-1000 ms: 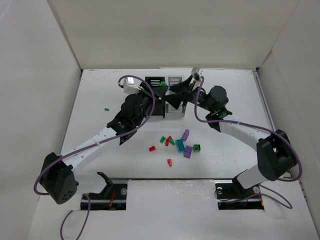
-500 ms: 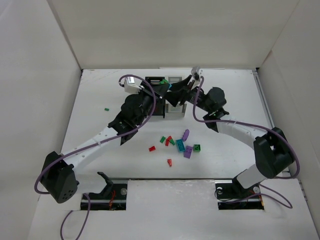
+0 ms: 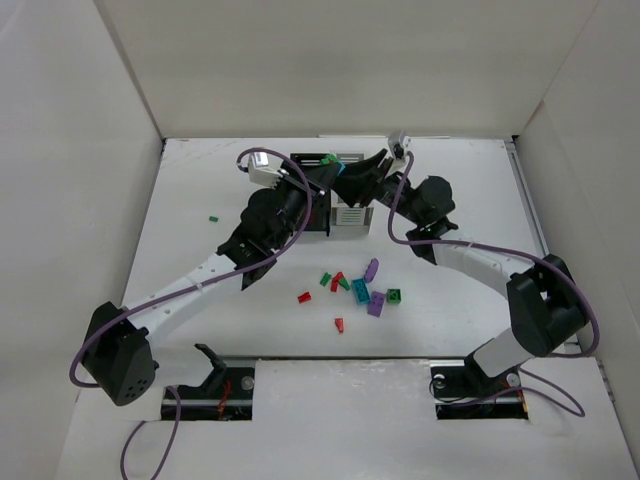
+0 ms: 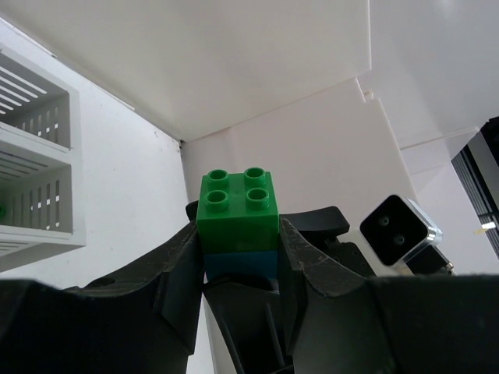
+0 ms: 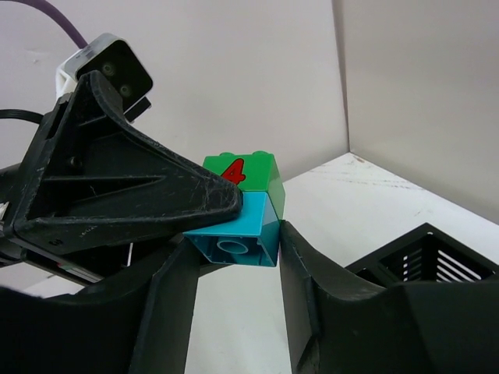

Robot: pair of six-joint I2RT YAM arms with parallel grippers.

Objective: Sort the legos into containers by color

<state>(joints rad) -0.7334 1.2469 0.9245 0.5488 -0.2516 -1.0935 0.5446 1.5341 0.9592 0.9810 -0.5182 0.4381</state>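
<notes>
- Legos [image 3: 360,291] mostly lie loose and unsorted on the counter [image 3: 200,260], near the containers [image 3: 352,218].
- Left fingers [image 4: 187,261] and right fingers [image 5: 300,265] both clench one green-teal piece [image 4: 238,214] above the containers; it is not yet separated.

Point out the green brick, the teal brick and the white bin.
green brick [image 4: 238,206]: left wrist view, its front face.
teal brick [image 5: 234,243]: right wrist view, the face with the hole.
white bin [image 4: 47,125]: left wrist view, its slatted side wall.

Loose legos [image 3: 360,290] before containers [image 3: 350,218]
</notes>
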